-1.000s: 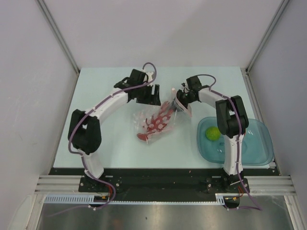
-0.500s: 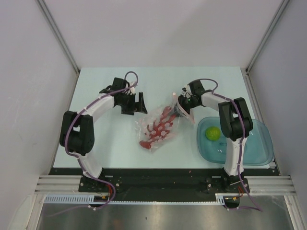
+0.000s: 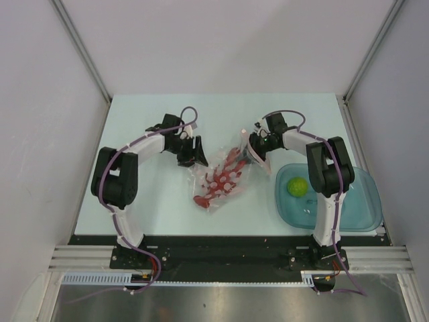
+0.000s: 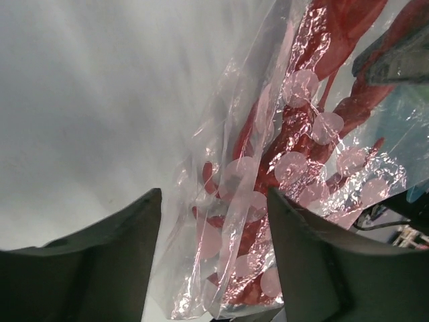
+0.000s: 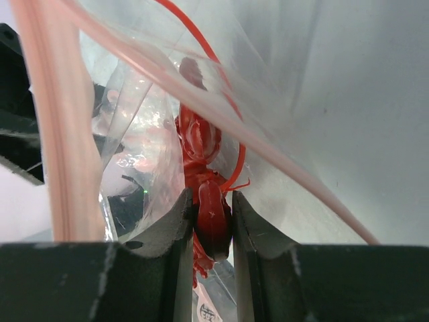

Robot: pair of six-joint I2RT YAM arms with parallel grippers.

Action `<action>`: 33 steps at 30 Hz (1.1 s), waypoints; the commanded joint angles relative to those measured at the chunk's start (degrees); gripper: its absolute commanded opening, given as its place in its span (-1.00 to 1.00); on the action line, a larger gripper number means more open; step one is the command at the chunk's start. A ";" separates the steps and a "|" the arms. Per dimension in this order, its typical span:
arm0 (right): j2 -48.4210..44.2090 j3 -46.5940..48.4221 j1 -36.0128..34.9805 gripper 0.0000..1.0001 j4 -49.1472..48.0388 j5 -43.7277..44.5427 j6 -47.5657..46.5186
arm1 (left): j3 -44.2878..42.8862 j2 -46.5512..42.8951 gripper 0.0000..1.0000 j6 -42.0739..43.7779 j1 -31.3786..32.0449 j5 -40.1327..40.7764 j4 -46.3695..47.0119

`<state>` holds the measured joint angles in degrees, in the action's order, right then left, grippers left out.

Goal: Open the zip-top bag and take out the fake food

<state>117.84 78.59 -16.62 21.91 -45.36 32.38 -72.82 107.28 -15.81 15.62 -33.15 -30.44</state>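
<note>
The clear zip-top bag (image 3: 218, 180) lies at mid table with the red lobster (image 3: 221, 176) inside. My right gripper (image 3: 255, 151) reaches into the bag's open mouth and is shut on a lobster claw (image 5: 212, 213); the pink zip strip (image 5: 60, 134) frames its view. My left gripper (image 3: 196, 155) is open at the bag's left edge, and the crinkly bag (image 4: 268, 201) with the lobster (image 4: 295, 141) lies between its fingers. The lime-green ball (image 3: 297, 186) sits in the teal tray. The small red fruit is not in view.
The translucent teal-blue tray (image 3: 348, 201) stands at the right front of the table, next to the right arm. White walls enclose the table on three sides.
My left gripper moved away to the left, then came back right and lower to the bag's left edge. The bag stayed about where it was. The right gripper barely moved.
</note>
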 commanded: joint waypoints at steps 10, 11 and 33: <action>-4.63 0.87 0.62 -1.00 2.96 -2.89 -5.22 | 1.80 -2.43 -1.00 -2.82 -1.20 10.37 2.93; -5.33 0.34 0.89 -1.00 2.96 -2.45 -5.74 | 1.37 -2.26 -0.99 -2.91 -1.20 10.90 2.75; -22.65 -8.55 11.43 -1.00 -1.26 7.57 -3.55 | 1.45 -4.80 -1.00 4.47 -1.64 18.82 -2.96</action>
<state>99.42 68.49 -7.22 21.21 -39.77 28.40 -70.76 105.49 -14.63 14.90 -17.21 -31.94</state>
